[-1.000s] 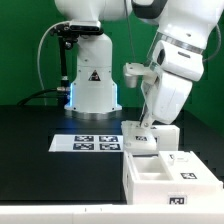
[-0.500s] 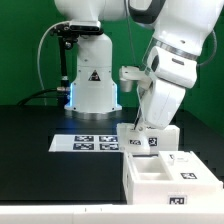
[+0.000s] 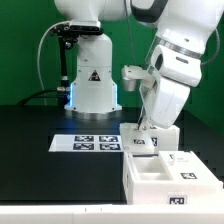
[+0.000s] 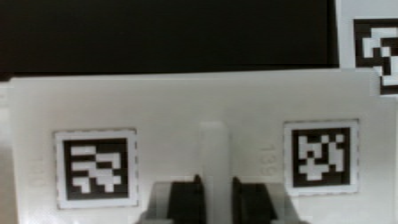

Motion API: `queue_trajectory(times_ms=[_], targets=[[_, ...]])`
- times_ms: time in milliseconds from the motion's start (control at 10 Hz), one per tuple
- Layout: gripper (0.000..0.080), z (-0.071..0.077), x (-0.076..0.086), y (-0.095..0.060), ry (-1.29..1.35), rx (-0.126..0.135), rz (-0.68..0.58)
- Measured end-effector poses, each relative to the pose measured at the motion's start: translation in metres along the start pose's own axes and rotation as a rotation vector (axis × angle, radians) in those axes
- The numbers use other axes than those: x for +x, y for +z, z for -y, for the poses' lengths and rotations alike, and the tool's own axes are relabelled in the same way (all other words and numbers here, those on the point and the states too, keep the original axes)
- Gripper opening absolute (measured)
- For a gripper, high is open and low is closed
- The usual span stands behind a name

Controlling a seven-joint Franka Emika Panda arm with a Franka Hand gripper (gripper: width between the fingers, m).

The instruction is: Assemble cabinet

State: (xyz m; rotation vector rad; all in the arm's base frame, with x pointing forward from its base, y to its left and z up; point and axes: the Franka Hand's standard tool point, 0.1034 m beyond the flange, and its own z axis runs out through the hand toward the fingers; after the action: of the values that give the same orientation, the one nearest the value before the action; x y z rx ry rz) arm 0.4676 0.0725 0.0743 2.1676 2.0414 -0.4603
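Note:
In the exterior view my gripper (image 3: 144, 124) reaches down at the right onto a white tagged cabinet piece (image 3: 156, 138). That piece stands just behind the open white cabinet box (image 3: 150, 185) at the front right. In the wrist view the piece (image 4: 196, 100) fills the frame, with two black-and-white tags and a raised ridge in the middle. My gripper (image 4: 215, 200) has its dark fingers (image 4: 178, 203) closed on either side of that ridge. Whether the piece rests on the table or on the box is hidden.
The marker board (image 3: 96, 143) lies flat on the black table in front of the white robot base (image 3: 92, 85). Another white tagged part (image 3: 192, 160) sits at the box's far right side. A further tagged white surface (image 4: 377, 45) shows in the wrist view's corner.
The arm leaned a little toward the exterior view's left and has come back to the right. The gripped piece has stayed at nearly the same spot.

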Motion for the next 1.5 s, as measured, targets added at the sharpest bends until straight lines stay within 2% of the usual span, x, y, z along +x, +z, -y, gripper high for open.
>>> queue_trajectory(times_ms=[300,600,900,1200,1500], targets=[[0.0066,-0.002,0.003,0.001,-0.001,-0.001,0.001],[0.0066,0.000,0.002,0.009,0.000,0.013,0.010],[0.0066,-0.005,0.003,0.005,0.002,0.005,0.008],[0.0066,-0.007,0.001,-0.001,0.006,0.014,0.017],[0.0066,-0.008,-0.001,0.000,0.009,0.015,0.017]])
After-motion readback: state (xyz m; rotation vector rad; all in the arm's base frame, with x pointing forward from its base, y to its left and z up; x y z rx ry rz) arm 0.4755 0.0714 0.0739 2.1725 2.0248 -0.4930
